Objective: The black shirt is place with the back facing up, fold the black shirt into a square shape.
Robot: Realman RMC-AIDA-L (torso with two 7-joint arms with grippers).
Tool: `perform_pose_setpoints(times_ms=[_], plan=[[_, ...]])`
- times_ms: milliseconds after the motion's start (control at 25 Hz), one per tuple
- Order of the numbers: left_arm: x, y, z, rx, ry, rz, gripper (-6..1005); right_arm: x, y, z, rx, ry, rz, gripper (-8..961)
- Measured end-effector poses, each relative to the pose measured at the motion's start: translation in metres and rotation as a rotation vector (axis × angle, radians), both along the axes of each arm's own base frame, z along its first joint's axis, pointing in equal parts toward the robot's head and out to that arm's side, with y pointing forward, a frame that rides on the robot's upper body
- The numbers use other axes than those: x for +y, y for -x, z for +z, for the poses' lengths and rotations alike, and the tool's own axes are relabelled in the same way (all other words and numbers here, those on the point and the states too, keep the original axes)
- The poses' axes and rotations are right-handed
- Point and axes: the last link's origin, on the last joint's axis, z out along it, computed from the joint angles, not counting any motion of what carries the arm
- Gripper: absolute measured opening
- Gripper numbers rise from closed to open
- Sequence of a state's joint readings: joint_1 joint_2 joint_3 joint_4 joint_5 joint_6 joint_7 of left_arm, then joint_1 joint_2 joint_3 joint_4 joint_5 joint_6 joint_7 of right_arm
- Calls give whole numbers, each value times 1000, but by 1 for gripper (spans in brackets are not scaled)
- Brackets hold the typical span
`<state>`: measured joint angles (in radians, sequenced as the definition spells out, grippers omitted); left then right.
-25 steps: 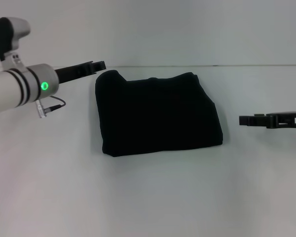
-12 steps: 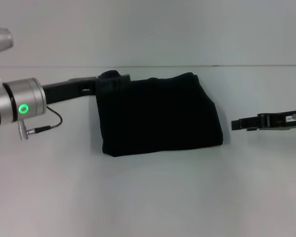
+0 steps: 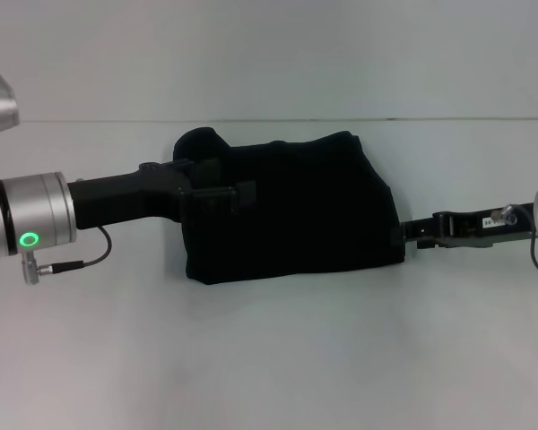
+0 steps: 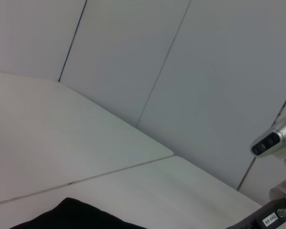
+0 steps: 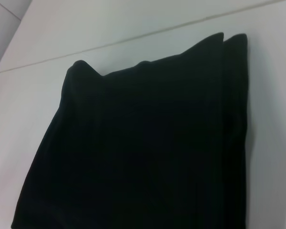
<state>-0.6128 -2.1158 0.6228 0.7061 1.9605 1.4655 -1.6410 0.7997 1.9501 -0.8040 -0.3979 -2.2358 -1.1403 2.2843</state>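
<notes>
I see the black shirt [image 3: 291,206] folded into a thick block in the middle of the white table [image 3: 269,358]. My left gripper [image 3: 242,195] reaches over its left side and my right gripper [image 3: 403,235] touches its right edge. The left one is fully open, but I cannot tell if the right one is spread or pressed together.

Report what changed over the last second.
Both grippers closed in on the black shirt: the left gripper swung from beyond its far left corner to over its left part, and the right gripper slid inward to its right edge. The shirt stayed folded in place.
</notes>
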Motion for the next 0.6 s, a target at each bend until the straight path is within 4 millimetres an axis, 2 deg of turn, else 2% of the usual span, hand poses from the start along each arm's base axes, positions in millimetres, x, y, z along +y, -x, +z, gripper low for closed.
perform_pose_setpoints(times_ms=[600], plan=[[0,2,2,9,-7,-2,903,1,2,-24,-2,-49,-30,641]])
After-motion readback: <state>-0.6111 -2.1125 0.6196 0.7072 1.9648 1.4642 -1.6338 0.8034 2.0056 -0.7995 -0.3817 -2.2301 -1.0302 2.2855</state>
